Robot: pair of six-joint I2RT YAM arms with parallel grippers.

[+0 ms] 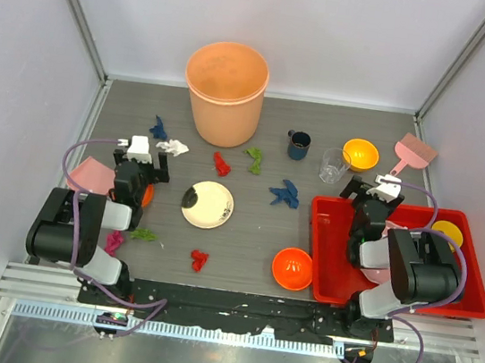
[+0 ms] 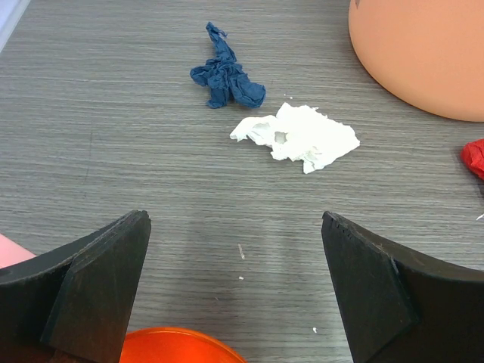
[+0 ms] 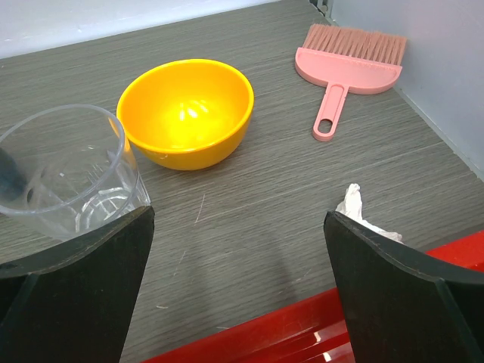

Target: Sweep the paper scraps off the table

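Sweeping hadn't started, by the look of it: the paper scraps (image 1: 222, 162) lay scattered over the table (image 1: 253, 237), mostly across the middle of the top view, w/ a few in the lower left near the left arm's base. The pink brush (image 3: 349, 60) sat untouched in the upper right of the right wrist view, flat on the table, handle pointing toward the camera. The dustpan (image 1: 88, 174) lay at the left edge of the top view, just beside the left arm. The left gripper (image 2: 234, 223) hung low over the table w/ jaws spread wide & nothing between them, aimed at a white scrap (image 2: 299, 136) & a blue scrap (image 2: 225, 78) in the upper half of its view. The right gripper (image 3: 238, 219) was likewise fully spread & empty, poised at the far rim of the red tray (image 1: 331, 271), facing the brush. Next move probably called for the right arm to reach fwd & right, then line its jaws across the thin handle; the left arm likely had to fetch the dustpan.
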